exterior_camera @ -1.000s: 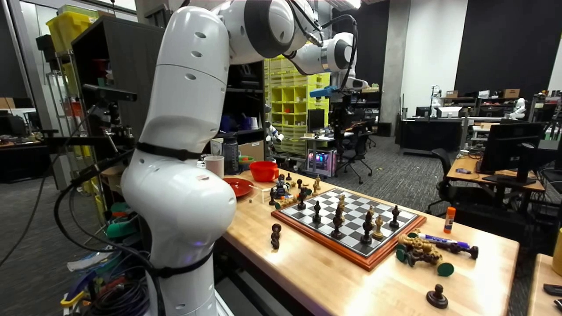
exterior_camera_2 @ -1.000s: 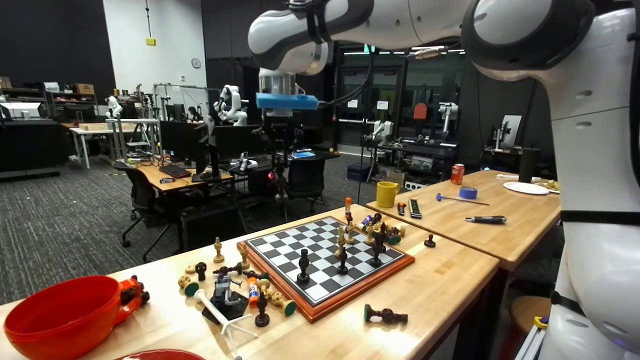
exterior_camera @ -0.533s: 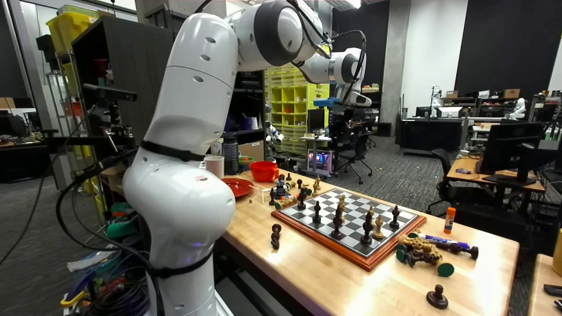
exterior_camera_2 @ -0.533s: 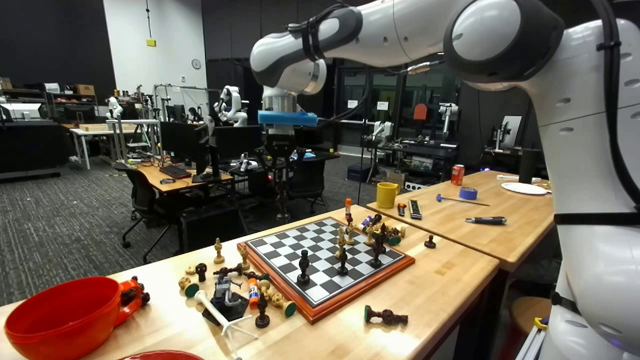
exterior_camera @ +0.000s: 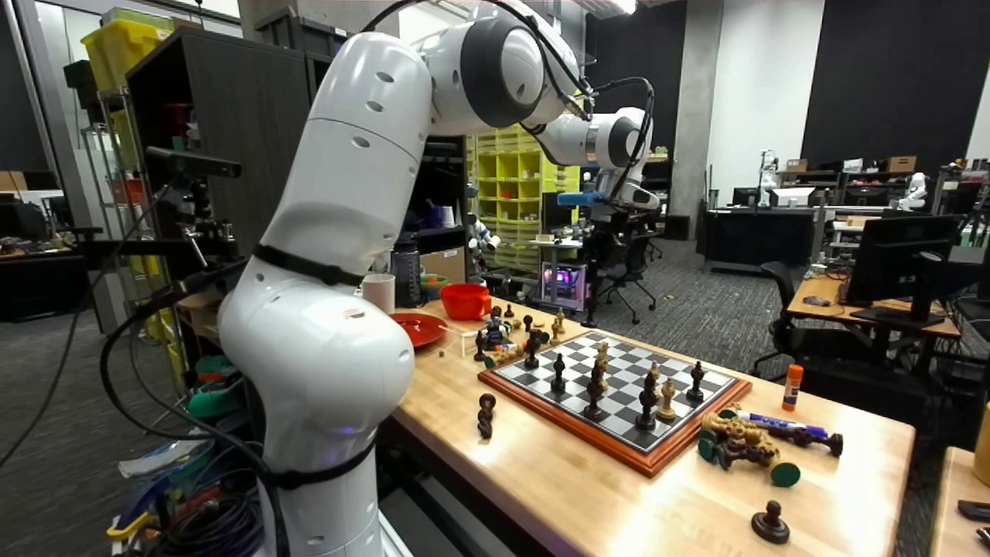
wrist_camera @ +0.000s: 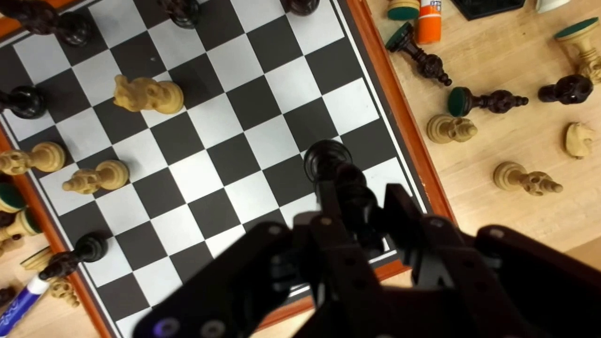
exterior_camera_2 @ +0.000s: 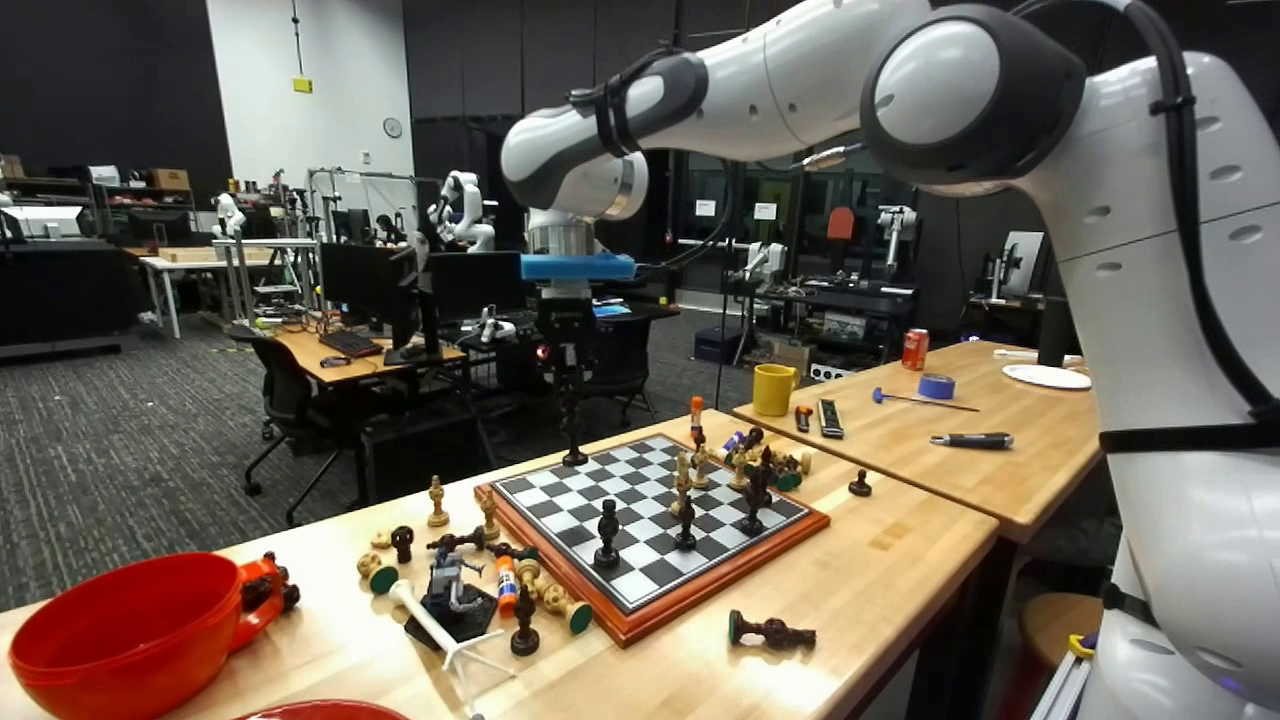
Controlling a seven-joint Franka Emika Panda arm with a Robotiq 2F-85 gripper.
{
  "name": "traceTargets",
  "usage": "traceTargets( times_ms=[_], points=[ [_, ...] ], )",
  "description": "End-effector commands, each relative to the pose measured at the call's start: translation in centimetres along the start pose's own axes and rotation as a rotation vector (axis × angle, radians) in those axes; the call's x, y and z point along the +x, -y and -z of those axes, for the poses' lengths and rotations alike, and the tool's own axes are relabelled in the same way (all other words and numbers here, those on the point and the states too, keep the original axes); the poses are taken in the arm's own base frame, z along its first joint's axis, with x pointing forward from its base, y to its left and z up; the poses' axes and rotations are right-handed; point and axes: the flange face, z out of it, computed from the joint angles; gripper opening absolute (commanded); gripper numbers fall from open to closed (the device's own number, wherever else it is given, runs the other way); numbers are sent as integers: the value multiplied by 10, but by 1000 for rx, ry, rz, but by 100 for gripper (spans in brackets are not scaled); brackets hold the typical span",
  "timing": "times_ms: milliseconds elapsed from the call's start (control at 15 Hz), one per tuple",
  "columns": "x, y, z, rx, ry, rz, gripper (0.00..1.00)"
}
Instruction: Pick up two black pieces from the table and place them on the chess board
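Low and right of centre in the wrist view, narrowed jaws of black two-finger gripper pinch tall carved black chess piece, near upright, base down over red-brown-rimmed checkered chess board; can't tell from here if touching. Next, probably straight down.

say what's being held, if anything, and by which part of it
A carved, round-based black chess piece: the black two-fingered hand grips it by its upper part, base hanging below.
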Motion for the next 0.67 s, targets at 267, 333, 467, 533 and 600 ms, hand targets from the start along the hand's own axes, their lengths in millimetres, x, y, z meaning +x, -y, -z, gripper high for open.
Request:
traceTargets(
  times_ms=[267,333,467,533,600],
  points=[
    [10,-8,-25,-2,52,47,7],
    [11,-8,-29,-5,55,57,7],
    [14,-8,-35,-11,61,72,7],
    [15,-8,-38,-14,63,79,7],
    [16,-8,-40,-15,65,86,7]
  ],
)
